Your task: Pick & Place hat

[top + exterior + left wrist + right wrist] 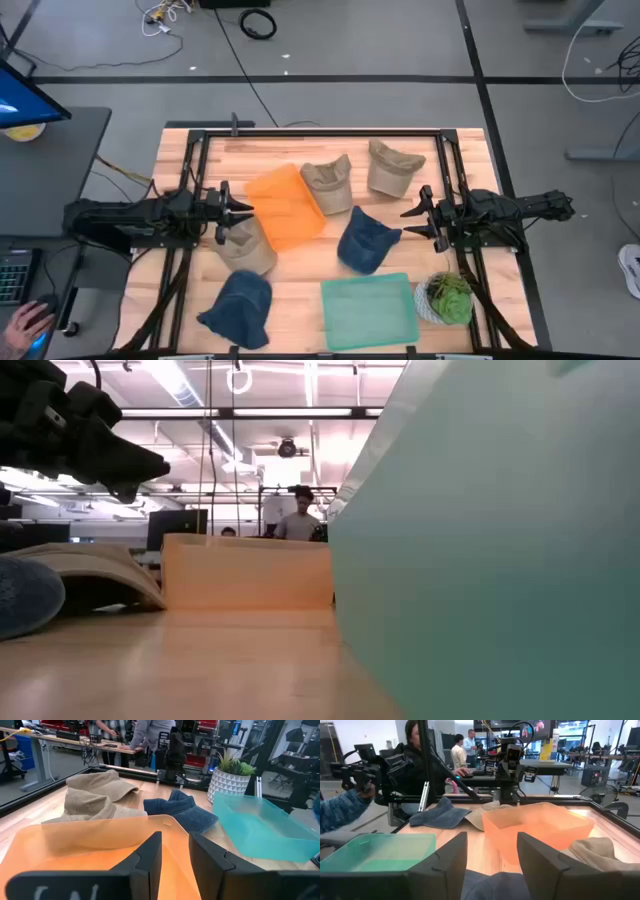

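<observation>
Three tan hats lie on the wooden table: one (248, 246) under my left gripper, two (328, 183) (393, 167) at the far side. A dark blue hat (365, 240) lies mid-table, and another (240, 308) lies near the front left. An orange bin (285, 207) stands at the centre and a green bin (368, 308) at the front. My left gripper (240, 212) hovers by the orange bin's left wall (100, 837), its fingers a little apart (175, 852), empty. My right gripper (412, 216) hovers open and empty just right of the mid-table blue hat (490, 887).
A potted plant (445, 297) stands at the front right beside the green bin. A black frame (320, 130) runs around the table's far edge and sides. People stand beyond the table (298, 520). A person's hand rests on a mouse at the left desk (28, 322).
</observation>
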You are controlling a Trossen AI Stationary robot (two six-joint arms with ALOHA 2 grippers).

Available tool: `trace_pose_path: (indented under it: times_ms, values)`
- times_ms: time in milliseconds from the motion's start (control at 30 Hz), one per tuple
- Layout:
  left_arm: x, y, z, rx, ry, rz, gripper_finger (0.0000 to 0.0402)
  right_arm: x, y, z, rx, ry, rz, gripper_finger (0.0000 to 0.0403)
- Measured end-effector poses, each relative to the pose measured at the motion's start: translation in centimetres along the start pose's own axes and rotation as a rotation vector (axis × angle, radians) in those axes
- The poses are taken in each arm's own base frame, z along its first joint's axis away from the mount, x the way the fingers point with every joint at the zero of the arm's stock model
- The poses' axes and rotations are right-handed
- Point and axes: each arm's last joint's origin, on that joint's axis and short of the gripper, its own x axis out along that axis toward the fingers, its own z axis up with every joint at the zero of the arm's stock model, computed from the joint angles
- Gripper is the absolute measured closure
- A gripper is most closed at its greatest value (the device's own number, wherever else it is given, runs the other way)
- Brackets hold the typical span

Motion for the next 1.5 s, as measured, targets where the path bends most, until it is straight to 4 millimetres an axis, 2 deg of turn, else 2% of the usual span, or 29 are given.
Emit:
trace_pose_path:
  times_ms: [200, 467, 567, 667, 800, 900, 1033, 1233, 1367, 1500]
  values:
    - [0.0, 0.1, 0.0, 0.000, -0.007, 0.041, 0.0292, 0.0, 0.0, 0.0, 0.000, 0.000, 0.000, 0.0227]
    - [0.0, 0.1, 0.5, -0.001, -0.055, 0.056, 0.0245, 0.0, -0.1, 0.3, -0.001, -0.029, -0.033, 0.0227]
    - [-0.1, 0.0, 1.0, 0.028, -0.079, 0.053, 0.0227, 0.0, -0.3, 0.8, -0.035, -0.084, -0.105, 0.0227]
    - [-0.4, -0.2, 2.5, 0.062, -0.124, 0.058, 0.0216, -0.2, -0.3, 1.7, -0.090, -0.169, -0.129, 0.0227]
    - [-0.7, -0.3, 3.9, 0.090, -0.166, 0.109, 0.0213, -0.4, -0.3, 2.9, -0.141, -0.290, -0.141, 0.0227]
    - [-0.8, -0.3, 4.8, 0.086, -0.185, 0.159, 0.0213, -0.3, -0.4, 4.2, -0.143, -0.291, -0.174, 0.0227]
    - [-0.7, -0.4, 6.0, 0.083, -0.190, 0.199, 0.0213, 0.2, -0.9, 6.7, -0.106, -0.159, -0.268, 0.0227]
    - [-0.2, -0.8, 8.7, 0.086, -0.194, 0.233, 0.0213, 2.2, -2.7, 10.4, -0.037, 0.235, -0.584, 0.0227]
    - [0.5, -1.0, 10.2, 0.088, -0.180, 0.267, 0.0213, 4.2, -4.8, 10.8, 0.008, 0.477, -0.759, 0.0227]
    - [1.3, -1.1, 11.1, 0.139, -0.153, 0.287, 0.0213, 6.5, -7.7, 9.7, 0.042, 0.635, -0.848, 0.0227]
